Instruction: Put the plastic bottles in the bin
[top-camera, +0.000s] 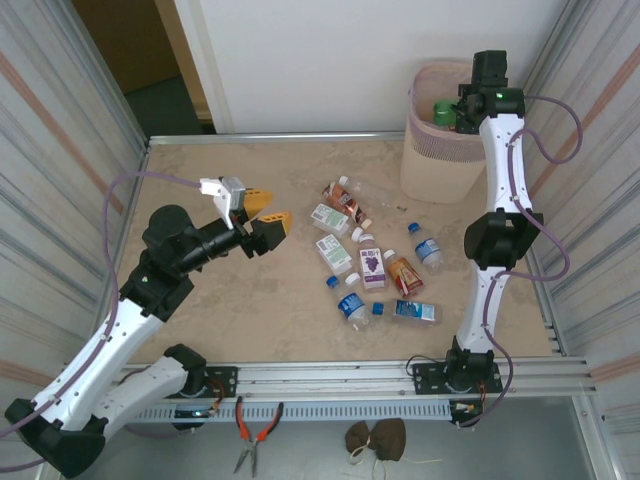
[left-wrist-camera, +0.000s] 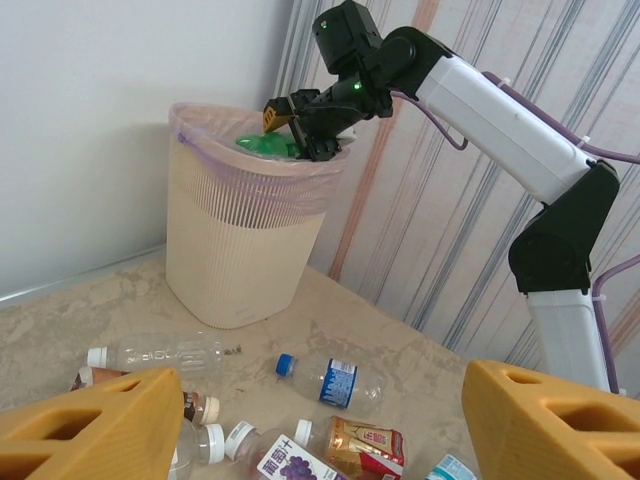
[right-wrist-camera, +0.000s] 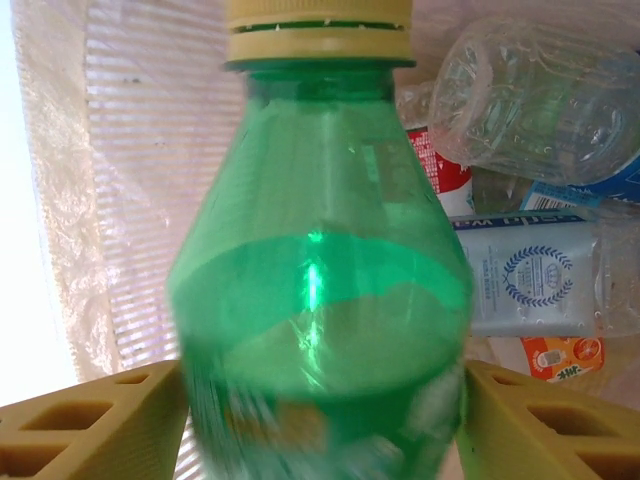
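The beige bin (top-camera: 440, 165) (left-wrist-camera: 235, 230), lined with a pinkish bag, stands at the far right. My right gripper (top-camera: 462, 112) (left-wrist-camera: 300, 125) (right-wrist-camera: 320, 425) hangs over its mouth. A green bottle (right-wrist-camera: 320, 250) (left-wrist-camera: 262, 146) with a yellow cap sits between its yellow fingers (right-wrist-camera: 90, 425), base down into the bin. Its lower part is blurred while the fingers are sharp, so it is slipping free. Other bottles (right-wrist-camera: 540, 100) lie inside the bin. Several plastic bottles (top-camera: 365, 260) (left-wrist-camera: 335, 380) lie on the table's middle. My left gripper (top-camera: 262, 225) (left-wrist-camera: 320, 420) hovers open to their left, empty.
Striped metal walls close in the table on the left and right, the right one (left-wrist-camera: 440, 230) just behind the bin. Red-handled pliers (top-camera: 255, 432) and a brown lump (top-camera: 377, 437) lie below the front rail, off the table.
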